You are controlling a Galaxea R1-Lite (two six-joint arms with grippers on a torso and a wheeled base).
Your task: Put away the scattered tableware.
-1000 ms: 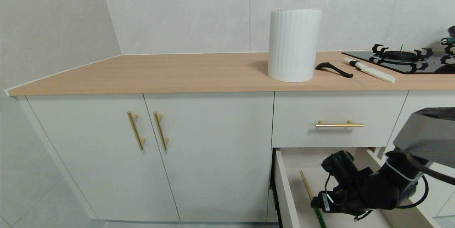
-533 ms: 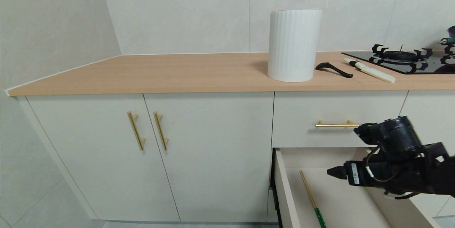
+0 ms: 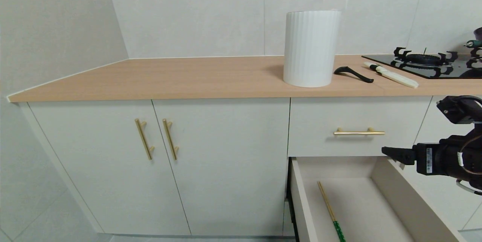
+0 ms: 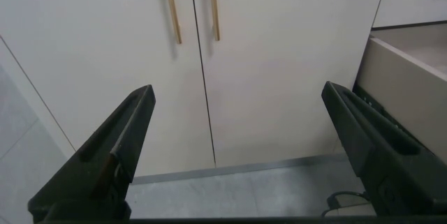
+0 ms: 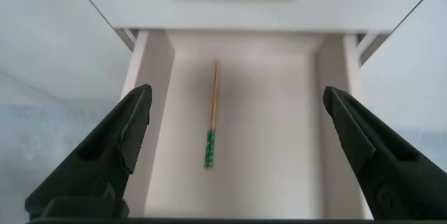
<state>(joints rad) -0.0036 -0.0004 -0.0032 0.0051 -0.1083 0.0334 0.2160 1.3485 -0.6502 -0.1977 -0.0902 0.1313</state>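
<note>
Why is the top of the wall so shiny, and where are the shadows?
Head view: light glare atop the glossy wall tiles; the white ribbed container casts a soft shadow on the countertop. Right wrist view: chopsticks barely shadowed.

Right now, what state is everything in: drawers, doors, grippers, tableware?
Lower drawer: open.
Upper drawer: shut.
Doors: both shut.
Chopsticks: lying flat in the lower drawer.
Knife: lying on the counter.
Black tool: lying on the counter.
Canister: upright on the counter.
Right gripper: open, empty.
Left gripper: open, empty.
</note>
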